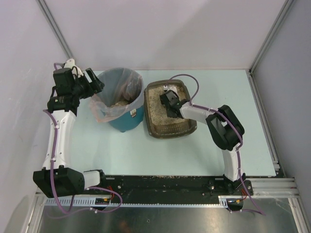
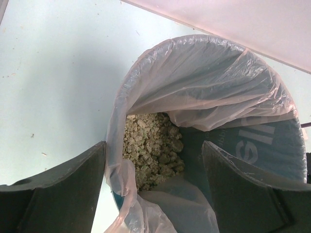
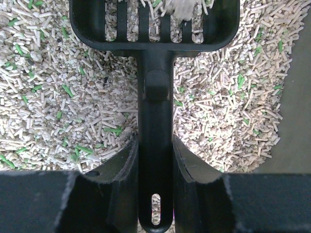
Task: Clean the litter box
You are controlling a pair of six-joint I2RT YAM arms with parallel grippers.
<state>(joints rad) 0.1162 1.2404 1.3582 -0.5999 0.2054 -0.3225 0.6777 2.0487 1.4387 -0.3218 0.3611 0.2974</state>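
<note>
Pale table (image 1: pixel 146 155), white walls (image 1: pixel 160 34): the left gripper (image 1: pixel 97 83) hangs wide open over the rim of the lined bin (image 1: pixel 127 121). Just right sits the litter box (image 1: pixel 170 132), where the right gripper (image 1: pixel 170 103) clamps a black scoop (image 3: pixel 154 111) by its handle above the granules (image 3: pixel 58 97).

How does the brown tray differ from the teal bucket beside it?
The litter box is shallow, brown, rectangular; the bin is round, deep, teal, bag-lined. The litter box holds loose beige and green pellets; the bin, pale clumps. The right pincer grips a scoop over the litter box; the left pincer stands open at the bin. Both sit on the table.
</note>
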